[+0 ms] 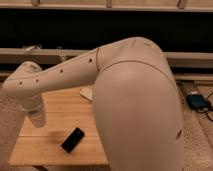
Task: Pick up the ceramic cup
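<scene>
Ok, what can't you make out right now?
Camera view:
- the ceramic cup: not identifiable; the arm covers the table's right half.
- the white piece at the arm's edge: mostly hidden.

Behind the arm [135, 100], the table's [55, 107] right half; ceramic cup unseen.

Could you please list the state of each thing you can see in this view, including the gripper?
Arm: stretched across the view, hiding most of the table's right side.
Gripper: shut; the arm's wrist end hangs over the table's left side.
Wooden table: upright, partly hidden by the arm.
Black flat object: lying flat near the table's front edge.
White object: on the table, mostly hidden by the arm.
Ceramic cup: not visible.
</scene>
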`<state>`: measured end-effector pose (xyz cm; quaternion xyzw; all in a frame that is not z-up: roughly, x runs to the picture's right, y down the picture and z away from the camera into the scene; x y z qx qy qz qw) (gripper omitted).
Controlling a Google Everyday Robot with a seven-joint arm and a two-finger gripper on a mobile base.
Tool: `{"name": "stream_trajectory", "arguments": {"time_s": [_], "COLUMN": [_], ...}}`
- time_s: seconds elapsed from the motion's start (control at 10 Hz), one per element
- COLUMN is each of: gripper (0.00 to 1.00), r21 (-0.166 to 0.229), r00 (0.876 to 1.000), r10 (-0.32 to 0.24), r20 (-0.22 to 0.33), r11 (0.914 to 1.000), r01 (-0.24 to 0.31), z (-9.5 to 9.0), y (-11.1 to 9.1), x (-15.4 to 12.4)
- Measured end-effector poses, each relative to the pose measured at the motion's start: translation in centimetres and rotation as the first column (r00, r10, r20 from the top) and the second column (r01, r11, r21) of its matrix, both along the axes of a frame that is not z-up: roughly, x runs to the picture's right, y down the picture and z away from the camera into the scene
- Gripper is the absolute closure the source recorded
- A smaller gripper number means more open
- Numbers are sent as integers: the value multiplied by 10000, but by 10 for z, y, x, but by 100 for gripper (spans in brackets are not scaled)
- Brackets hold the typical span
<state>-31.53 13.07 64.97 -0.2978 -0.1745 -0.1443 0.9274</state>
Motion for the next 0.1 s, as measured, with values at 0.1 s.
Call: {"name": "stream_trajectory", "arguments": {"time_s": [0.1], "gripper": [100], "r21": [25], "r00": [10000], "r10": [2], "r20": [5], "r11": [10000], "r01": [-2], "z": [0], "y": [-1], "x": [0]}}
